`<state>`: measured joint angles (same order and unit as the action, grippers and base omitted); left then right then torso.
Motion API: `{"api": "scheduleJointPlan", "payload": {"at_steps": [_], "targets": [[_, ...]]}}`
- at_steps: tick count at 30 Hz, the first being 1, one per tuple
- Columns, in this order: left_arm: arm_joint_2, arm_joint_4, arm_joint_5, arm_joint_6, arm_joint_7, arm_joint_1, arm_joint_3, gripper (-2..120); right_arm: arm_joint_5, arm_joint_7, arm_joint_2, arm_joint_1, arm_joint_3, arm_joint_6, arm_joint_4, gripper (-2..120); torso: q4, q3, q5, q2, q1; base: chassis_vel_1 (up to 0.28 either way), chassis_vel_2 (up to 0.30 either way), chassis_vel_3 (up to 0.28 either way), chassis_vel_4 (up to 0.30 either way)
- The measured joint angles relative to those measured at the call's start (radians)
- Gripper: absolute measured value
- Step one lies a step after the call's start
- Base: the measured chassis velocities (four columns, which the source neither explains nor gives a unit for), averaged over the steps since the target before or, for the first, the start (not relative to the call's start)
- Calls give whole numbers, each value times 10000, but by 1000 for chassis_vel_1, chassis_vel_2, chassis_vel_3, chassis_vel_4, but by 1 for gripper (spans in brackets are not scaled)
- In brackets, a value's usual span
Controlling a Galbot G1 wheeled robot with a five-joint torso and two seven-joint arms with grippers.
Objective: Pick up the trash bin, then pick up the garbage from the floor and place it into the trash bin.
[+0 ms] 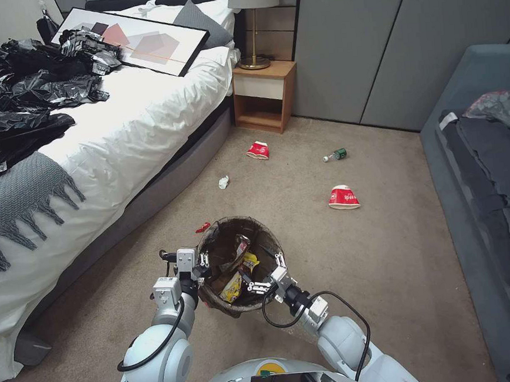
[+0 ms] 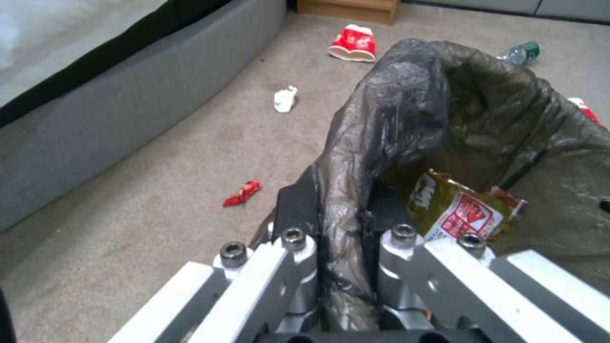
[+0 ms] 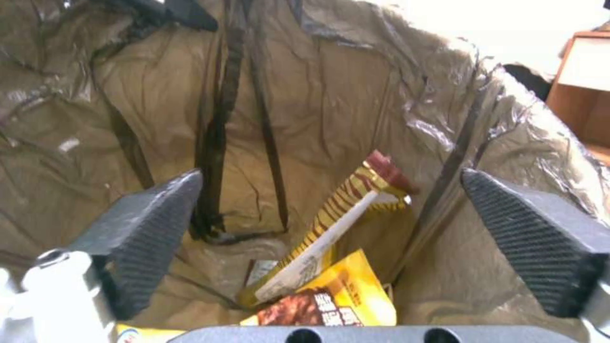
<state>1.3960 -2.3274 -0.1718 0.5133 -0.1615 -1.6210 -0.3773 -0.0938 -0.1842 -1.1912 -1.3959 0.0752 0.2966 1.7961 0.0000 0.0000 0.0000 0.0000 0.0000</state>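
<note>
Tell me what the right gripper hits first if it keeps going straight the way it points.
Most likely the far wall of the liner inside the trash bin. The right gripper is open over the bin's mouth, aimed roughly level across the liner; distance to the wall is unclear.

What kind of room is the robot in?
Most likely a bedroom, maybe in a hotel: there's a big bed with white sheets, a wooden nightstand beside it, and a lamp on top.

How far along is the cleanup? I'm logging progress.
Done: the trash bin is picked up, the left gripper shut on its rim, and yellow wrappers lie inside. In hand: the right gripper hangs open over the bin. Left: two red cups, green bottle, red wrapper, white tissue.
</note>
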Motion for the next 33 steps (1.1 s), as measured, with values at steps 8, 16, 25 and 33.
{"api": "scheduleJointPlan", "payload": {"at_steps": [8,16,25,33], "targets": [[-36,34,-1,0,0,6,-12,7,143,100,-44,-159,264,146,537,99,0,0,-1,0,0,0,0,0,0],[-57,69,-1,-15,3,10,-45,7,459,1411,-694,-767,1148,342,2286,100,0,0,-1,0,0,0,0,0,0],[-68,72,-20,-80,18,14,-94,7,651,2622,-1396,-2308,2594,796,3356,100,-2,0,-1,0,0,0,0,0,0],[-55,88,-32,-99,23,64,-119,7,769,3152,-1938,-3063,3357,1541,3003,99,0,0,0,0,0,0,0,0,0]]}}
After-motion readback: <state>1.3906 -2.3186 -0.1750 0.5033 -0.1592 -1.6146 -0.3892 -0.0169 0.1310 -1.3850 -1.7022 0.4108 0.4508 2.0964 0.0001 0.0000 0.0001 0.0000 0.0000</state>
